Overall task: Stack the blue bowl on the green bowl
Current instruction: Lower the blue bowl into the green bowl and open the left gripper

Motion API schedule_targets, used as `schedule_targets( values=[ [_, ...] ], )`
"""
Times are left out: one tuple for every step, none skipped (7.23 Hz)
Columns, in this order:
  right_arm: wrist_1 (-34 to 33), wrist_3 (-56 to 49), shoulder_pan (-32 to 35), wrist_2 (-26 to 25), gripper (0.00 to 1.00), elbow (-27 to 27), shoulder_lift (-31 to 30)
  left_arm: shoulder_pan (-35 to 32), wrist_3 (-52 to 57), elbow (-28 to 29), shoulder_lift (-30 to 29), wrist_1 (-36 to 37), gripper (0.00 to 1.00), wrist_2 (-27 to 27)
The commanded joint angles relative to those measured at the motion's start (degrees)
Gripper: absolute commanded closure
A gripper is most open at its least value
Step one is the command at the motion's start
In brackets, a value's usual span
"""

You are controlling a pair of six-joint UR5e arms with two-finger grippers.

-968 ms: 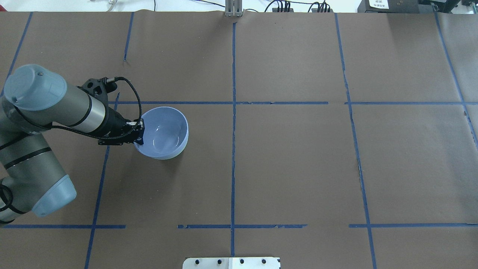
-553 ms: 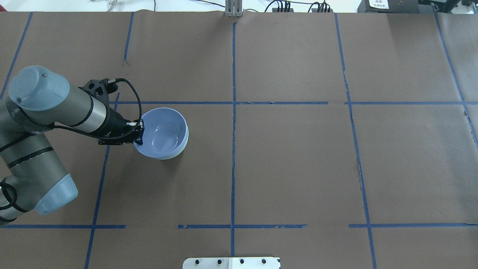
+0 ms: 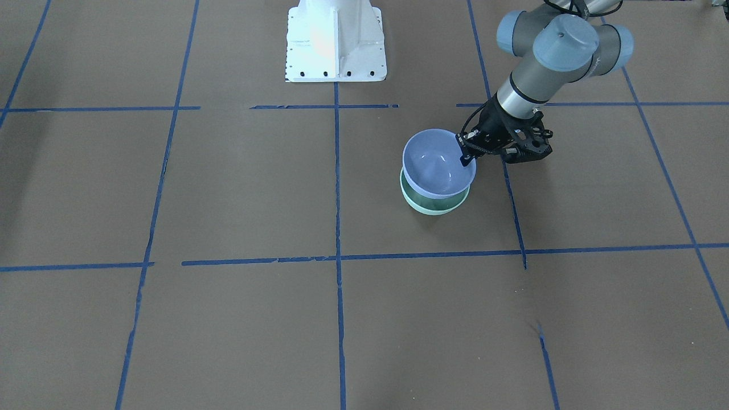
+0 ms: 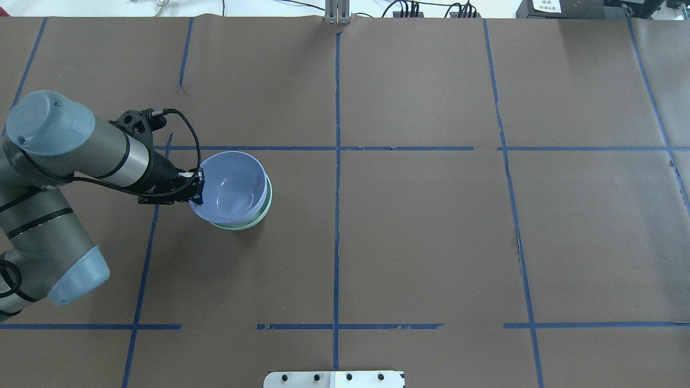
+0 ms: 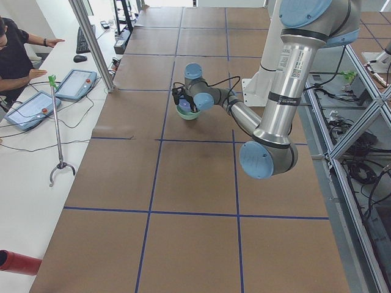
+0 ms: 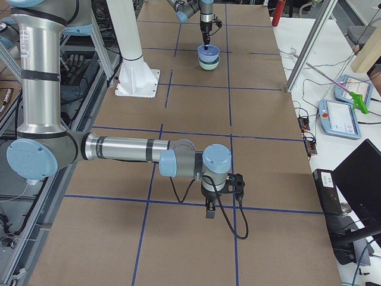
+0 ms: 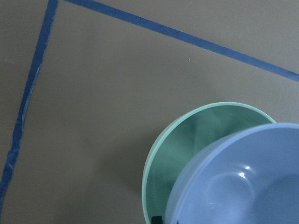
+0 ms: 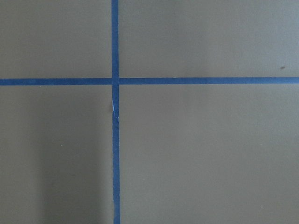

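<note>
The periwinkle blue bowl (image 4: 232, 188) hangs just over the mint green bowl (image 4: 260, 216), shifted a little off its centre. In the front view the blue bowl (image 3: 435, 162) covers most of the green bowl (image 3: 435, 205). My left gripper (image 4: 195, 186) is shut on the blue bowl's rim on the robot's-left side. The left wrist view shows the blue bowl (image 7: 243, 182) over the green bowl's inside (image 7: 187, 140). My right gripper (image 6: 209, 210) hovers low over bare table far from the bowls; I cannot tell whether it is open.
Brown paper with blue tape lines (image 4: 337, 215) covers the table. The robot's white base plate (image 3: 335, 40) stands at the robot side. A side bench with tablets (image 5: 36, 104) and an operator's arm lies beyond the far edge.
The left gripper and the blue bowl have shifted slightly left and away. The green bowl's rim now shows under the blue bowl's near-right side.
</note>
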Motion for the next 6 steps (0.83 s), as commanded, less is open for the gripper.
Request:
schedule_targets(
  values=[
    [-0.09,0.00,0.00,0.06,0.00,0.00,0.00,-0.81,0.32,0.69,-0.22,0.00,1.00,-0.05],
    [0.00,0.00,0.00,-0.02,0.00,0.00,0.00,-0.82,0.32,1.04,-0.30,0.00,1.00,-0.05],
    [0.00,0.00,0.00,-0.03,0.00,0.00,0.00,-0.82,0.50,1.30,-0.31,-0.18,0.58,-0.14],
    [0.00,0.00,0.00,0.06,0.00,0.00,0.00,-0.73,1.72,1.91,-0.57,-0.96,0.01,-0.05],
    [0.00,0.00,0.00,0.06,0.00,0.00,0.00,-0.73,1.82,2.01,-0.57,-1.32,0.00,-0.05],
    [0.00,0.00,0.00,-0.02,0.00,0.00,0.00,-0.73,1.82,1.92,-0.48,-1.58,0.00,-0.05]
  ],
)
